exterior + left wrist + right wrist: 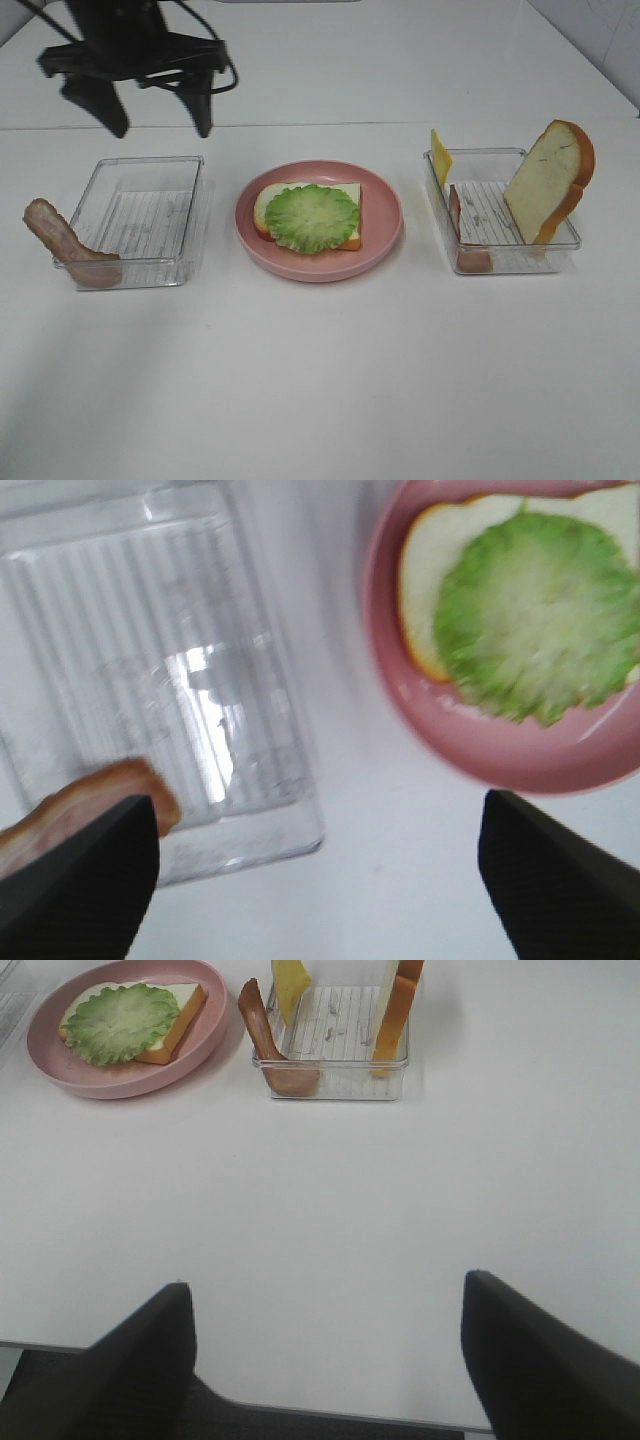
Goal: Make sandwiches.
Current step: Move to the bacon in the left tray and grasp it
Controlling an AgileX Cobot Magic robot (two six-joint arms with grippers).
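The left gripper [160,125] hangs above a white table [320,380] with its two dark fingers spread wide and nothing between them. Directly below and a little in front of it sits a clear plastic tray [140,165]. A reddish-brown bacon strip [60,240] leans over that tray's front left corner, one end inside and the other sticking out; in the left wrist view it lies just beside one fingertip, not touching it.

To this gripper's right is a round pink plate [385,245]. It holds the started sandwich: a white bread slice [268,200] with an orange-brown crust lying flat, and a ruffled green lettuce leaf [312,217] on top of it.

The right gripper [330,1360] shows only in its own wrist view. Its jaws also stand wide apart and hold nothing, low over the table's near edge. Well ahead of it is a second clear tray [500,255] holding a yellow cheese slice [440,158] standing at its far left corner, a second bacon strip [465,245] propped along its left wall, and a second bread slice [545,180] leaning on edge at its right side.
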